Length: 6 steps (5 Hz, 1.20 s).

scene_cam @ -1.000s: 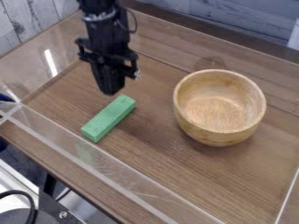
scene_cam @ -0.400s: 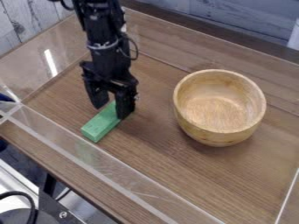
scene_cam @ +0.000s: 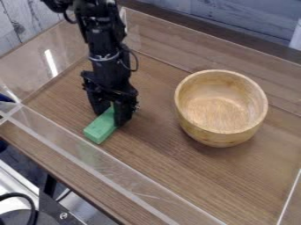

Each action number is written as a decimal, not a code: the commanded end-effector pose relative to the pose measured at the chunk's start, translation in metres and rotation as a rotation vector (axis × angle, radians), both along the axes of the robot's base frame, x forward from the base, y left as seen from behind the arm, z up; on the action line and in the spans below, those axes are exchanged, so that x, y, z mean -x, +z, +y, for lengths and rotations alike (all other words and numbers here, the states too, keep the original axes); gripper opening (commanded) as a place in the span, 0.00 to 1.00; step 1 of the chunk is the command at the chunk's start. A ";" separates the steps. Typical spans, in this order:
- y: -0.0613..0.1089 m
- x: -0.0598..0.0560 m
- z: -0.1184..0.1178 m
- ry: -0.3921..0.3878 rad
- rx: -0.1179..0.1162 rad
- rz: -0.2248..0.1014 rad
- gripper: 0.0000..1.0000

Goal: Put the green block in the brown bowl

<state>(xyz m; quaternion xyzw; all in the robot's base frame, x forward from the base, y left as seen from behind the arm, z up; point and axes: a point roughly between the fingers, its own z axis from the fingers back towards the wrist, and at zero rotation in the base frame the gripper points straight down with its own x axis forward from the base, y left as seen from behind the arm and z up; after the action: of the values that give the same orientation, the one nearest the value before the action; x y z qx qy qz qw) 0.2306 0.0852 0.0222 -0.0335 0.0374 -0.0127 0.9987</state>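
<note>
The green block (scene_cam: 99, 129) lies flat on the wooden table, its long axis running from near left to far right. My gripper (scene_cam: 112, 109) has come straight down over the block's far end. Its two black fingers (scene_cam: 125, 107) stand on either side of that end and press against the block's sides, so the gripper is shut on the block. The block still rests on the table. The brown bowl (scene_cam: 221, 106) stands empty to the right, about a hand's width from the gripper.
A clear plastic wall (scene_cam: 47, 132) runs along the near and left edges of the table (scene_cam: 177, 176). A second transparent rim borders the far right side. Bare wood lies between the block and the bowl.
The gripper came down from above the block, opened wide astride its far end, then narrowed its fingers onto the block. The block and bowl have not moved.
</note>
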 end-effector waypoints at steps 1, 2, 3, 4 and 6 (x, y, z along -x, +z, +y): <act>0.012 -0.007 0.002 0.009 -0.013 -0.033 0.00; 0.021 -0.012 0.000 0.017 -0.009 -0.042 0.00; 0.032 -0.016 -0.002 0.023 -0.007 -0.055 0.00; 0.055 -0.028 -0.007 0.036 -0.001 -0.086 0.00; 0.089 -0.067 -0.053 0.021 0.043 -0.121 0.00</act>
<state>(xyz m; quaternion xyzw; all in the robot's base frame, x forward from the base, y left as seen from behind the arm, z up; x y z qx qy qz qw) 0.2888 0.0295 0.0972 -0.0584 0.0015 -0.0105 0.9982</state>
